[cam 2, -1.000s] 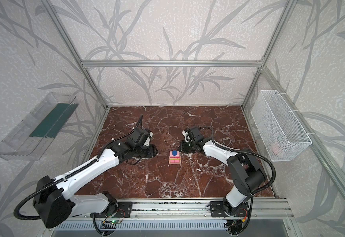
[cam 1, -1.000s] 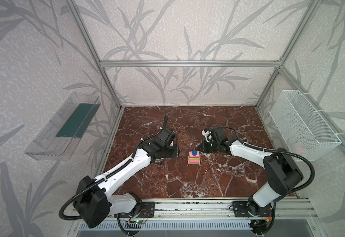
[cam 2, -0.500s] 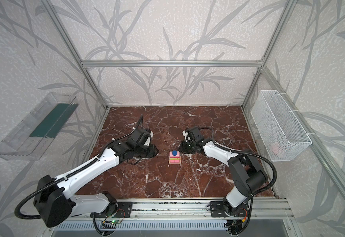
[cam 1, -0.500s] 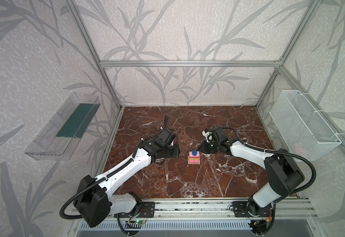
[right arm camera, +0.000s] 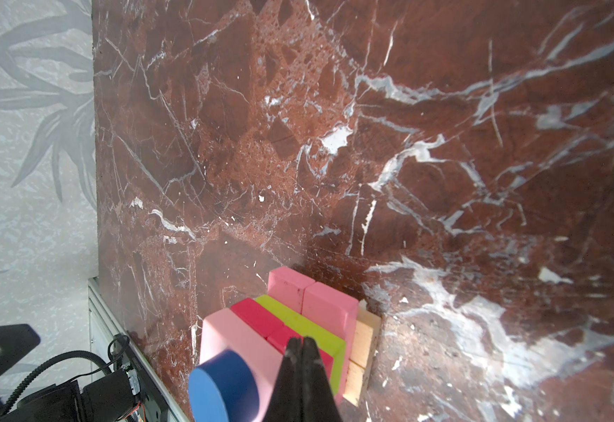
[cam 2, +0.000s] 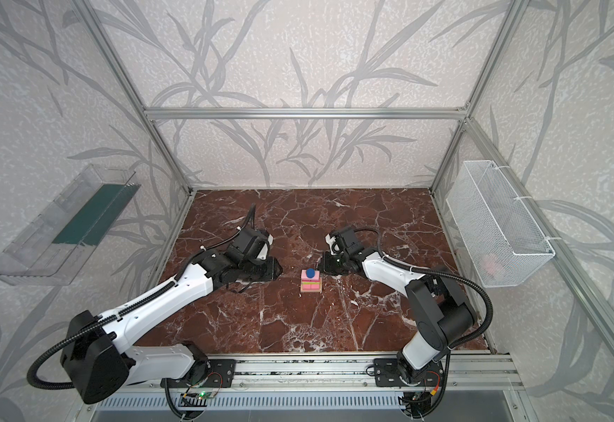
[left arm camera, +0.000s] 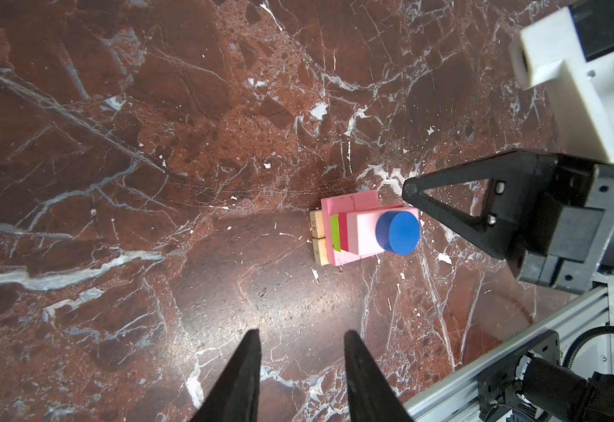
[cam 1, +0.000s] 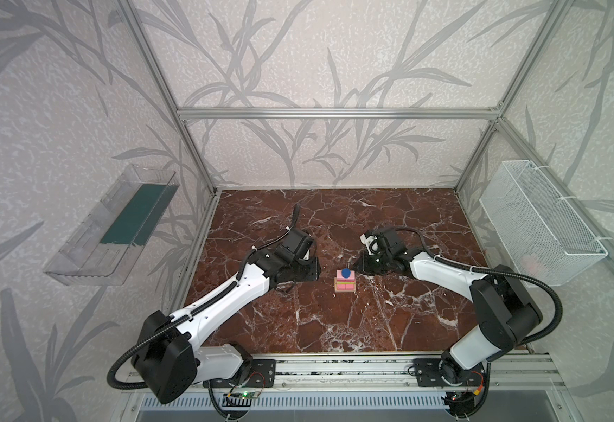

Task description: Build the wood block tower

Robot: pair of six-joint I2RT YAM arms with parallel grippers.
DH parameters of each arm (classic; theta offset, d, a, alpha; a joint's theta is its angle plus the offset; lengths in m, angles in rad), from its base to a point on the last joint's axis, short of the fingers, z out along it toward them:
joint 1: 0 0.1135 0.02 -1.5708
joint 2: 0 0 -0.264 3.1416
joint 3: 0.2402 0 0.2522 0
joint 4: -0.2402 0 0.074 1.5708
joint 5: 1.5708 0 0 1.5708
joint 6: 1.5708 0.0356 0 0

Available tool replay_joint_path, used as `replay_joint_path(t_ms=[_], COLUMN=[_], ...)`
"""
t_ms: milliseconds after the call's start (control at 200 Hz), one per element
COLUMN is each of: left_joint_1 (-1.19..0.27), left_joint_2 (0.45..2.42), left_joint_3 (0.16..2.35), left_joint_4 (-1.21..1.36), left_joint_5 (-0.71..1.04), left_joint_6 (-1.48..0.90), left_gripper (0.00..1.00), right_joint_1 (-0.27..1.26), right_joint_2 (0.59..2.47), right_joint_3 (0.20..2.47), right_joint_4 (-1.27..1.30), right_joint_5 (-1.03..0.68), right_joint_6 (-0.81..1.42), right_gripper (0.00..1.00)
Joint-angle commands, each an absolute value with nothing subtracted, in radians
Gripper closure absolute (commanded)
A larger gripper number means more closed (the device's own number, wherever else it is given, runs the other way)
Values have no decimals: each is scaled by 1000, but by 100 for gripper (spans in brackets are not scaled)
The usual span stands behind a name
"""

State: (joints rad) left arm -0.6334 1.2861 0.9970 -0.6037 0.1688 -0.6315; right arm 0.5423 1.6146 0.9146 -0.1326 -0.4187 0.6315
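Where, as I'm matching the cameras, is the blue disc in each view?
Top view: blue disc near the centre, topping the tower.
Top view: disc likewise near the centre.
Left wrist: disc on the upper pink bar, by the right gripper tip.
Right wrist: disc close up, beside the shut jaws.
Shared landmark: the lime-green bar lower in the tower.
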Motion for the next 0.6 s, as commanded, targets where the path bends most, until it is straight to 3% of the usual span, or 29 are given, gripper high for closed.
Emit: replay_joint_path(t_ms=[0,295,595], left_joint_1=[-630,-629,-629], left_joint_2=[1291,1300,1335], left_joint_3=[992,990,1008], left_joint_4=[-592,-584,-557], left_joint_5=[176,188,209], left_joint_6=[-632,-631,-628], left_gripper=[63,63,63], right_joint_1=[547,542,520], right_joint_2=[1575,1578,1509], right_joint_3=[903,932,961], right_joint_4=[-142,-179,-251], right_joint_5=[-407,-372,-318], right_joint_6=[631,630,606], right_gripper=[100,100,87])
